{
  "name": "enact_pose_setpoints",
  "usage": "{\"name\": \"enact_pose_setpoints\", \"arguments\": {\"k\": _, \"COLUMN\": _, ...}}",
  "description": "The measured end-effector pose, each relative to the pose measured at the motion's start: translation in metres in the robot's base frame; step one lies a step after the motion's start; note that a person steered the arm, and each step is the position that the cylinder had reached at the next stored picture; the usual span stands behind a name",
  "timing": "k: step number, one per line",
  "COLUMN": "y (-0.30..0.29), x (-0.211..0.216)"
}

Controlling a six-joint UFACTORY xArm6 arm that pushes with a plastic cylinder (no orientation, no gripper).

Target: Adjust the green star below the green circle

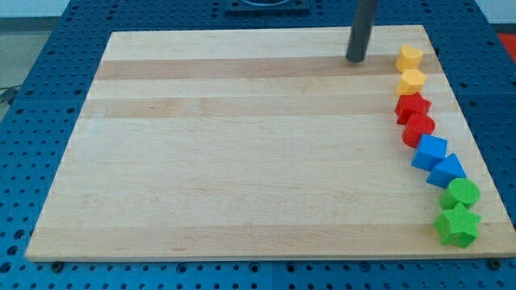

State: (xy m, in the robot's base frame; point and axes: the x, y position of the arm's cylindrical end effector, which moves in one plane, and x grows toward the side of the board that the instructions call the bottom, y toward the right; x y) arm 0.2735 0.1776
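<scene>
Far below my tip (355,60), green star (457,226).

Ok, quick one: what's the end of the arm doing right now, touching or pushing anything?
My tip: no gripper, holds nothing; touches no block, near the view's top, left of the upper yellow block, far from the green star.

The rod (362,28) is cut off by the view's top (its upper part unseen).
</scene>
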Motion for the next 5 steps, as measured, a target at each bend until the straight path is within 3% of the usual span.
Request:
{"name": "enact_pose_setpoints", "arguments": {"k": 1, "y": 0.061, "x": -0.006}}
{"name": "enact_pose_setpoints", "arguments": {"k": 4, "y": 0.086, "x": -0.077}}
{"name": "enact_pose_setpoints", "arguments": {"k": 5, "y": 0.131, "x": -0.037}}
